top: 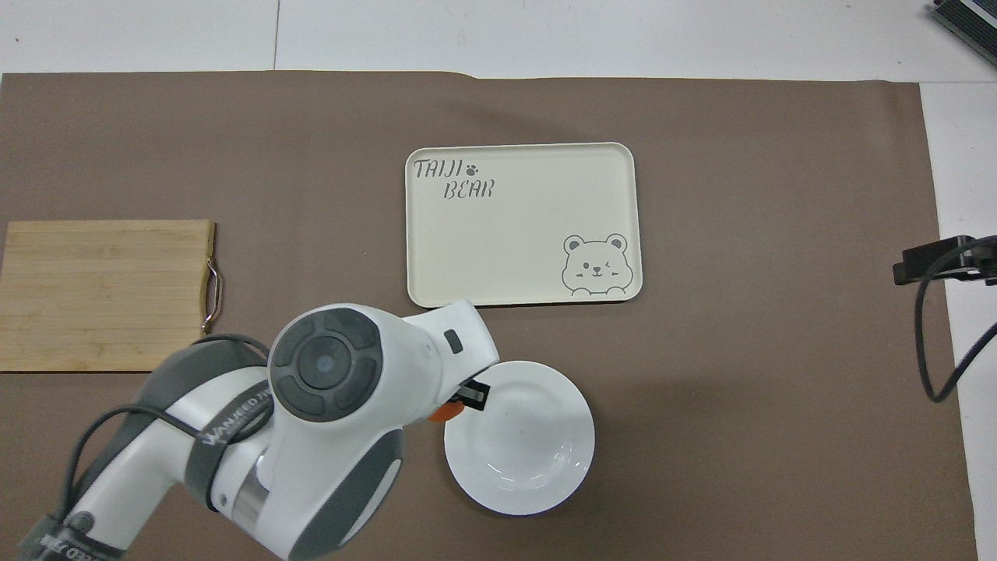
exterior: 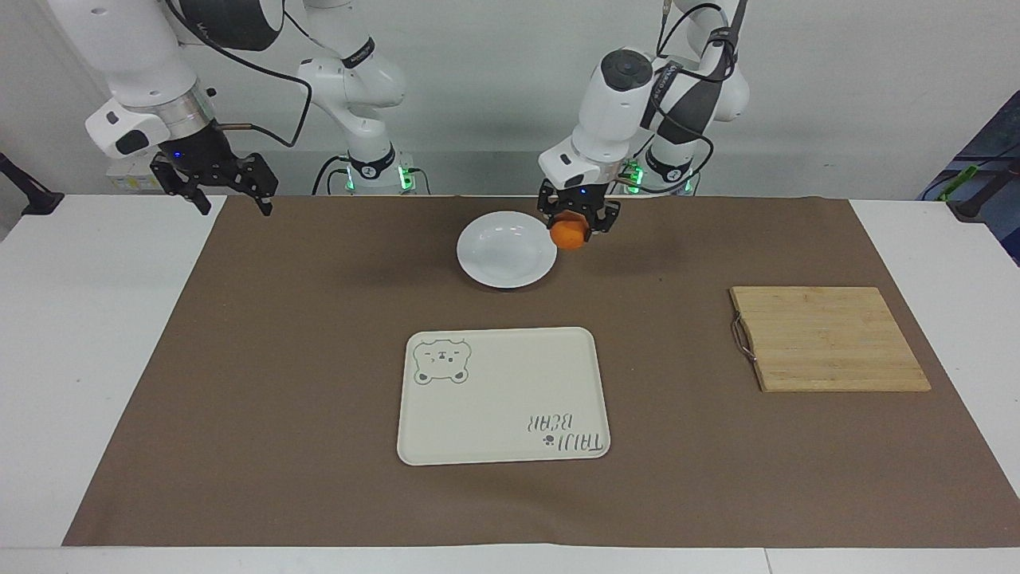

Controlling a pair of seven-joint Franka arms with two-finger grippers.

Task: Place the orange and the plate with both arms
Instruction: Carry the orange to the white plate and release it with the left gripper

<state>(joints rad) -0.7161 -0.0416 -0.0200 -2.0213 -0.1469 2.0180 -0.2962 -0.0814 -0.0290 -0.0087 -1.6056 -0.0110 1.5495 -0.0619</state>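
The plate (exterior: 505, 249) lies on the mat (exterior: 279, 359) nearer to the robots than the tray (exterior: 502, 396). The cutting board (exterior: 829, 338) sits well apart, toward the left arm's end of the bench (exterior: 80, 359). The left gripper (exterior: 576, 219) holds the orange (exterior: 568, 233) over the plate's edge.

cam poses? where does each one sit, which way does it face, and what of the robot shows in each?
Facing view: high across the table, looking at the robots; both arms show, left pincer holding the orange by the plate rim, right pincer waiting over the table's edge.
Overhead view: above the robots' end, looking forward and steeply down; left arm's wrist hides most of the orange; right pincer tip only.
Shared: plate, tray, cutting board, half a turn apart.
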